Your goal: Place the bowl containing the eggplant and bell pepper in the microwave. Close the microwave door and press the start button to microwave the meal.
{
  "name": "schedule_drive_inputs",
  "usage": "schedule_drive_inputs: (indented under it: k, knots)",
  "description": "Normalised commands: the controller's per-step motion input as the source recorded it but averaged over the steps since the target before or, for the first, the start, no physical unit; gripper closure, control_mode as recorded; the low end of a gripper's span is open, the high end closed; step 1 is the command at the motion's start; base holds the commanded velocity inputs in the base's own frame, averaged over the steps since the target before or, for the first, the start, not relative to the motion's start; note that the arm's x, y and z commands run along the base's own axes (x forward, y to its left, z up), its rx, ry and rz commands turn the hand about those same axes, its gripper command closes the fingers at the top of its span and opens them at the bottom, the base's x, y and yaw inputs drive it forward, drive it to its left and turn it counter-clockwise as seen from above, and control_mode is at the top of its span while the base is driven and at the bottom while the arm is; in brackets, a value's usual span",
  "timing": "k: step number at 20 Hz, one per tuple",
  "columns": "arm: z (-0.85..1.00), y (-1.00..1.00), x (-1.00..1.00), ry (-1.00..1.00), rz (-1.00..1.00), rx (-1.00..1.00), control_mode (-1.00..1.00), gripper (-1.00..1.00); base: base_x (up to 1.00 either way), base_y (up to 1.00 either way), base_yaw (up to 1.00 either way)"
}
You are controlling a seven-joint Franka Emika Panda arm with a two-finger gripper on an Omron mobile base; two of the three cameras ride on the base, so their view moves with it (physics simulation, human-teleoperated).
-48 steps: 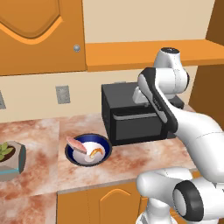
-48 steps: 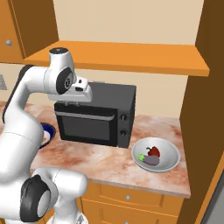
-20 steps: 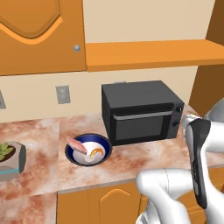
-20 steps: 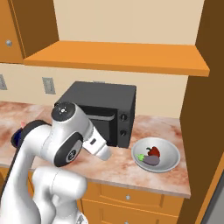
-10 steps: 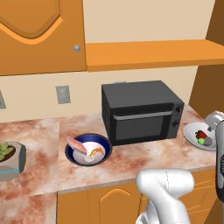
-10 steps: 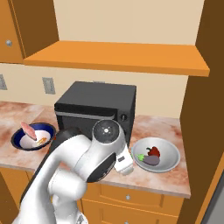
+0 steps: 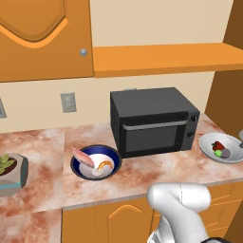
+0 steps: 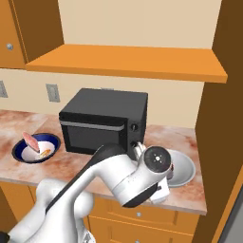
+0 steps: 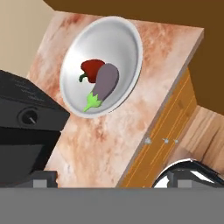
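Marbled counter (image 7: 47, 142) runs under the left base view: the bowl (image 7: 220, 148) sits at its right end, just beside the black oven (image 7: 152, 121). From the right base, the arm's wrist covers part of the bowl (image 8: 182, 166). Through the hand camera, the bowl (image 9: 127, 43) lies ahead with eggplant (image 9: 105, 81) and pepper (image 9: 91, 68) inside; the claw seems spread wide, empty.

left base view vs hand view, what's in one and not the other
Left base view alone: a dark-blue bowl with a white inside, a grey wall outlet, a small planter with a green plant and an orange shelf.

Hand view alone: the wooden floor, seen from above.

Both: the wide pale grey bowl holding the eggplant and the red bell pepper, the black box oven and the marbled pink counter.
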Motion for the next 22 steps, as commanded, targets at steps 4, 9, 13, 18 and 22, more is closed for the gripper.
schedule_drive_inputs:
  k: [4,9,13,18,22]
  knots:
    - [-0.33,-0.42,0.30,0.11,-0.17,0.05,-1.00,-1.00,0.00,0.00,0.00]
    - [-0.33,-0.30,0.29,0.08,-0.20,0.03,-1.00,-1.00,0.00,0.00,0.00]
    - [-0.29,-0.22,0.20,0.00,-0.08,0.07,-1.00,-1.00,0.00,0.00,0.00]
    - [-0.36,-0.10,0.31,0.01,0.00,0.03,-1.00,-1.00,0.00,0.00,0.00]
    - [-0.31,-0.18,0.30,0.06,0.00,0.04,-1.00,-1.00,0.00,0.00,0.00]
